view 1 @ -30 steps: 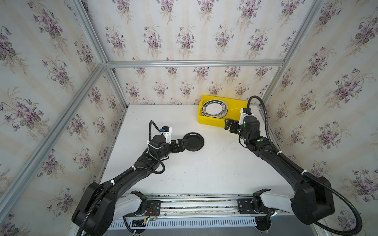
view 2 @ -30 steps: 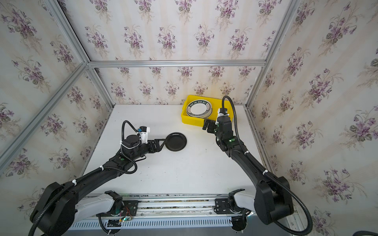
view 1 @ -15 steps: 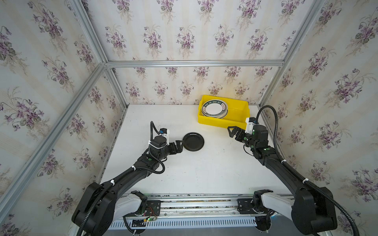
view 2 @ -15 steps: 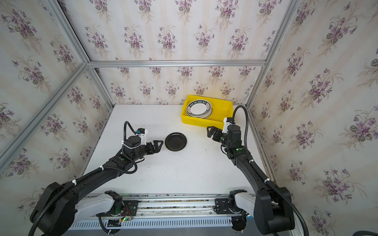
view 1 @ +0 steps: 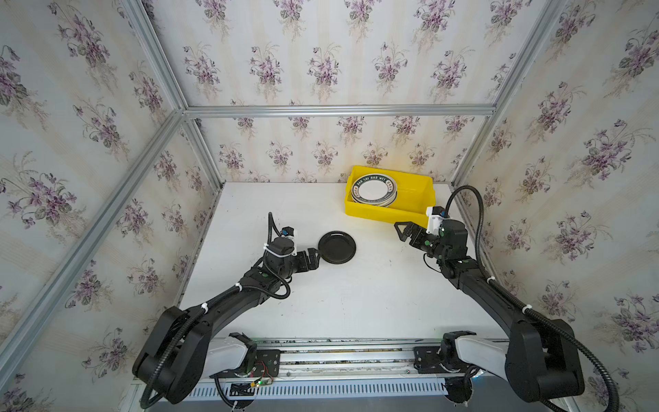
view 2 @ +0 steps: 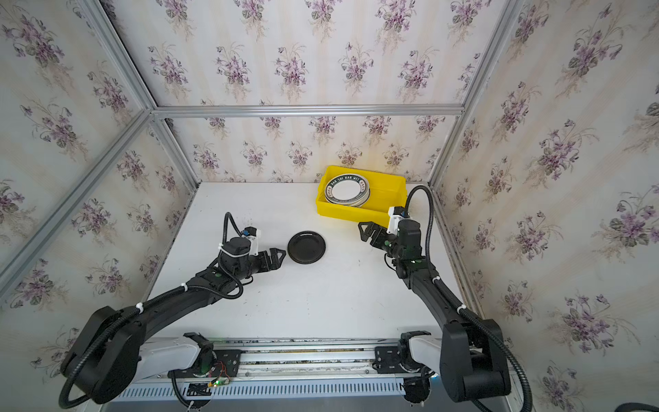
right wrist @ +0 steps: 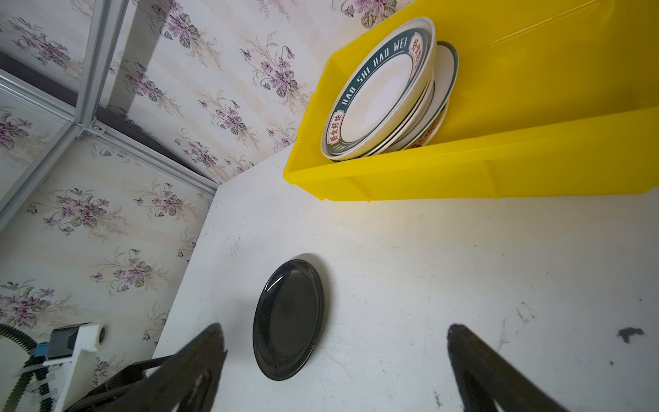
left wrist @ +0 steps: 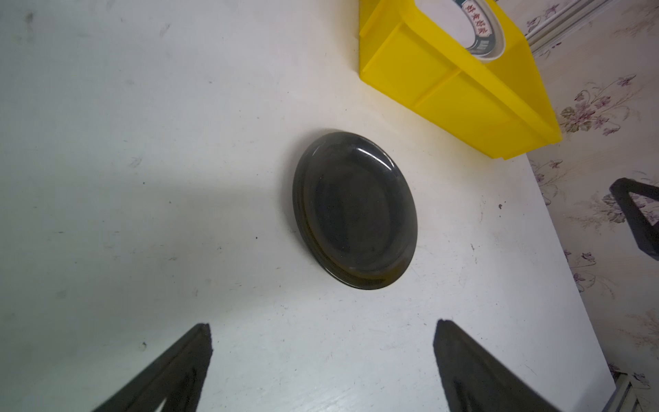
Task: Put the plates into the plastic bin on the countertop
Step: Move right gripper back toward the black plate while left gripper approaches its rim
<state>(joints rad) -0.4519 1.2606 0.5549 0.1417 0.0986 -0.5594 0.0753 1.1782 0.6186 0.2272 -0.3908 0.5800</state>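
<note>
A black plate (view 1: 336, 247) (view 2: 306, 247) lies flat on the white countertop (view 1: 356, 303). My left gripper (view 1: 314, 258) (left wrist: 322, 324) is open just short of the plate's (left wrist: 354, 210) left edge, with nothing between its fingers. The yellow plastic bin (view 1: 388, 211) (view 2: 356, 214) stands at the back right and holds a stack of white plates with dark lettered rims (view 1: 373, 191) (right wrist: 378, 89). My right gripper (view 1: 401, 232) (right wrist: 334, 326) hangs open and empty in front of the bin, facing the black plate (right wrist: 289, 319).
Floral walls with aluminium rails (view 1: 338, 110) close in the countertop on three sides. The bin's right half (view 1: 415, 194) shows only yellow floor. A rail (view 1: 338, 353) carrying both arm bases runs along the front edge.
My right gripper has drawn back from the bin's front wall toward the near side, still open. The left gripper has barely shifted beside the black plate.
</note>
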